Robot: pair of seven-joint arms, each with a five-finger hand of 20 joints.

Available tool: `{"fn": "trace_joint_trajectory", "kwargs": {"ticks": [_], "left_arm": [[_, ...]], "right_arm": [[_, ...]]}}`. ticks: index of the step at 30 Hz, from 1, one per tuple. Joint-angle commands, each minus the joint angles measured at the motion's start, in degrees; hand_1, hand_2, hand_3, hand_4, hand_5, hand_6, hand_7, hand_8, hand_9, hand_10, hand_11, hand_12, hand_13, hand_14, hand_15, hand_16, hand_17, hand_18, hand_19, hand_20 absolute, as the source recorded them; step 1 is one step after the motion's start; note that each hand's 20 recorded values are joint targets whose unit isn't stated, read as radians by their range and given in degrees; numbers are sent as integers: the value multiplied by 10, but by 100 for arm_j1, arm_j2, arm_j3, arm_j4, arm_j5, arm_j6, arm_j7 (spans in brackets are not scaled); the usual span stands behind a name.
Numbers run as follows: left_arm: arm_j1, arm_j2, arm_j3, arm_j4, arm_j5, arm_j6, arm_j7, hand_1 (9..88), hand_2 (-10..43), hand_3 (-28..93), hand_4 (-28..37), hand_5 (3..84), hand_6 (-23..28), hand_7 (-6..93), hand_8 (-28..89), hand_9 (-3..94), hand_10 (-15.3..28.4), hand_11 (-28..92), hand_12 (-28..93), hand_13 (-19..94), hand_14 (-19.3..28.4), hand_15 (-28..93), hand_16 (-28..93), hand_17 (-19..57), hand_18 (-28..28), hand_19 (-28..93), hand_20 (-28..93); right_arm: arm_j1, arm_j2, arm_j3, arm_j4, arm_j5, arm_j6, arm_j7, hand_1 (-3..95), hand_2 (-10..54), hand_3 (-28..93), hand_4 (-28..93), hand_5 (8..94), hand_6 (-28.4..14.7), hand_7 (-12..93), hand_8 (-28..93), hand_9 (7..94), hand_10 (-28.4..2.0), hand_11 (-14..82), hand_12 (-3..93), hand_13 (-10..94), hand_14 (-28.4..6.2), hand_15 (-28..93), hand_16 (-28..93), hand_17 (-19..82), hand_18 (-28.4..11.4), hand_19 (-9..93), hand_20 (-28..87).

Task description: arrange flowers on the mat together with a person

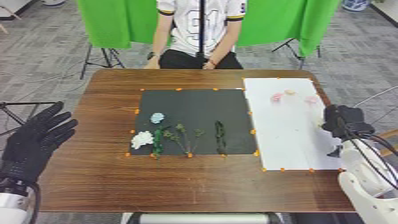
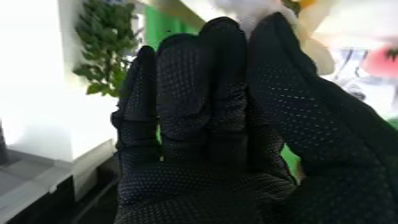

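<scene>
My black-gloved right hand (image 1: 345, 119) near pale pink flower (image 1: 312, 100), can't tell if gripping; black-gloved left hand (image 1: 34, 142) released, fingers extended.

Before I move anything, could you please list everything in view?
Light blue flower: one, dark mat's left
White flower: one, nearer than the blue
Green stems: three, dark mat's near half
Pink flowers: two, white mat's far part
Pale yellow flower: one, between the pinks, slightly farther
Dark mat: one, grey-black, mid-table
White mat: one, right of it
Markers: several, orange, mat edges
Table: one, brown, centre
Backdrop: one, green, behind
Leafy plant: one, green, right wrist view
Left robot hand: one, black, beside table's left edge
Right robot hand: one, black, white mat's right edge
</scene>
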Motion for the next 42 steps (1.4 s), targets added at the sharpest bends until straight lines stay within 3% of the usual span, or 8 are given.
{"fn": "trace_joint_trajectory", "kwargs": {"ticks": [1, 7, 15, 25, 37, 42], "left_arm": [[75, -31, -21, -11, 26, 49, -25, 242, -16, 704, -262, 330, 41, 148, -76, 290, 126, 174, 200, 234, 152, 272, 40, -81, 228, 445, 122], [19, -11, 15, 6, 25, 34, -94, 243, -15, 703, -261, 330, 41, 149, -76, 290, 127, 174, 199, 234, 151, 273, 40, -81, 228, 445, 122], [33, 25, 44, -7, 23, 59, -108, 242, -16, 703, -260, 330, 41, 147, -76, 290, 126, 175, 199, 234, 153, 272, 39, -80, 228, 445, 122], [25, 42, 86, 1, 14, 110, -138, 243, -14, 702, -261, 329, 41, 147, -75, 291, 127, 176, 198, 234, 153, 272, 39, -81, 228, 445, 122], [-61, 97, 189, 50, 7, 105, -133, 243, -14, 703, -262, 330, 41, 151, -77, 290, 126, 175, 198, 234, 153, 274, 39, -80, 228, 446, 121], [-123, 130, 225, 77, 8, 94, -143, 242, -14, 704, -262, 329, 41, 150, -77, 291, 126, 176, 198, 234, 152, 273, 38, -80, 228, 446, 121]], "right_arm": [[27, -178, -250, -764, 57, 729, -794, 518, -95, 784, -283, 624, 26, 575, 17, 797, -54, 266, 559, 679, -50, 586, 411, 284, -155, 675, 433], [794, -334, -1333, -1239, 346, 1357, -1960, 512, -95, 804, -282, 628, 27, 583, 0, 804, -54, 261, 561, 679, -48, 581, 421, 285, -154, 674, 437], [2143, -626, -2893, -1050, 438, 931, -2927, 500, -95, 815, -263, 623, 36, 595, -1, 805, -58, 252, 562, 675, -45, 572, 434, 280, -152, 668, 440], [3026, -1342, -3949, -410, 132, 360, -3088, 500, -95, 812, -271, 623, 41, 600, -13, 806, -63, 241, 557, 665, -47, 567, 437, 273, -150, 661, 439], [3646, -1949, -4752, 533, -288, 330, -2888, 502, -95, 809, -279, 622, 42, 601, -14, 797, -62, 244, 560, 659, -46, 572, 437, 267, -151, 659, 442], [3762, -2023, -4936, 809, -361, 710, -2713, 503, -95, 808, -281, 620, 42, 602, -14, 796, -62, 246, 560, 657, -46, 575, 437, 266, -150, 658, 443]]}}
